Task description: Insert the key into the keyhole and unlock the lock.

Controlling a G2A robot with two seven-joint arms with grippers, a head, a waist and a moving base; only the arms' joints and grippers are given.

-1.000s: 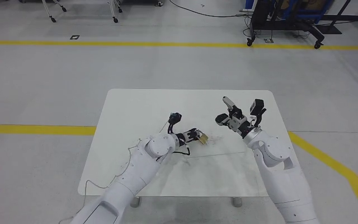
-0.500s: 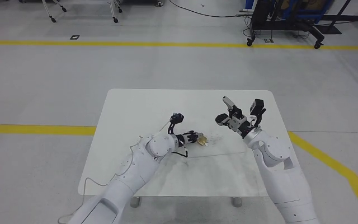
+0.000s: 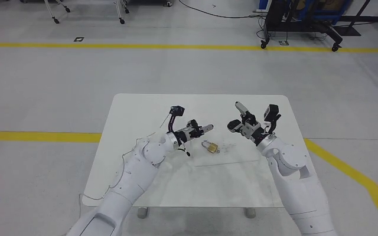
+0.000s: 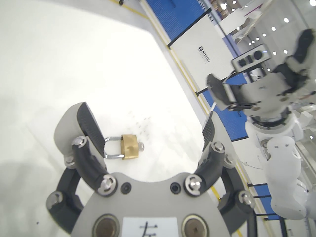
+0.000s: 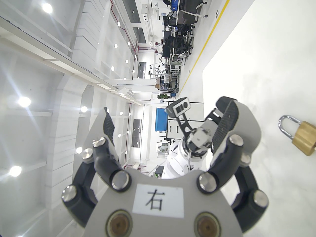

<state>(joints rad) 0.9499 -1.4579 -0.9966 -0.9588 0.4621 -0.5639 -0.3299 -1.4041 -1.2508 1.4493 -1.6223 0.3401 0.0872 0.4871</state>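
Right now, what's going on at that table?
Nothing is being gripped. The brass padlock lies flat on the white table, with the key sticking out of its base. The left gripper hangs open just above it; the right gripper, also open, is held up off to the side. Whether the shackle has released, I cannot tell.

Top view looks down on the table (image 3: 254, 177); both wrist views, nearer, share the lock (image 4: 129, 146).
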